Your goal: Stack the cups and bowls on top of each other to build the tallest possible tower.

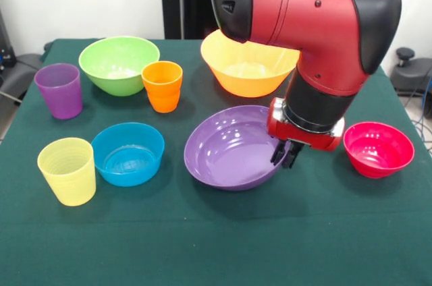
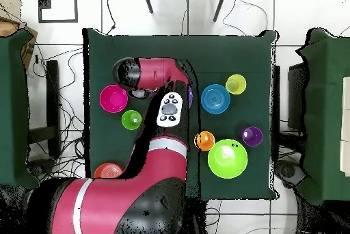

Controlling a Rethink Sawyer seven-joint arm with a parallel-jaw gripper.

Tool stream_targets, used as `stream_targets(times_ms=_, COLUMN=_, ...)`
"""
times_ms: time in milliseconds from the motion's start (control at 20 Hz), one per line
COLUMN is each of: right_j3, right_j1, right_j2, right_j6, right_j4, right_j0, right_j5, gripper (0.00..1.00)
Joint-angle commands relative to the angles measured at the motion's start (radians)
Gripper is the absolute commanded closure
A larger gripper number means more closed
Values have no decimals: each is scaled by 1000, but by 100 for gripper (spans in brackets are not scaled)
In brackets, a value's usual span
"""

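My gripper [image 1: 286, 155] points down at the right rim of the wide purple bowl [image 1: 229, 148] in the middle of the table. Its fingers stand close together astride that rim, shut on it. The bowl sits low and slightly tilted, and I cannot tell whether it touches the cloth. Behind it stands the large orange-yellow bowl [image 1: 246, 69], partly hidden by the arm. The pink-red bowl [image 1: 378, 149] is to the right. To the left are the blue bowl [image 1: 128, 154], yellow cup [image 1: 67, 170], orange cup [image 1: 162, 86], green bowl [image 1: 119, 65] and purple cup [image 1: 59, 90]. No tower stands.
From above, the arm [image 2: 169, 108] covers the gripper and most of the purple bowl [image 2: 190, 96]. A green cup [image 2: 132, 119] stands beside the pink-red bowl [image 2: 113, 98], and an orange-red bowl [image 2: 108, 171] sits near the robot's base. Both are hidden in the front view.
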Motion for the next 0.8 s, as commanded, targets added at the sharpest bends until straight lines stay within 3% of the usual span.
stream_targets(times_ms=50, right_j3=11, right_j1=-2, right_j2=91, right_j6=68, right_j4=12, right_j0=6, right_j5=35, gripper=100)
stream_targets(times_ms=250, right_j3=97, right_j1=-67, right_j2=104, right_j6=39, right_j4=11, right_j0=0, right_j5=15, gripper=100)
stream_targets(times_ms=400, right_j3=103, right_j1=-92, right_j2=105, right_j6=31, right_j4=18, right_j0=-7, right_j5=47, gripper=100)
stream_targets(times_ms=800, right_j3=-38, right_j1=-65, right_j2=90, right_j6=62, right_j4=40, right_j0=-7, right_j5=199, gripper=100)
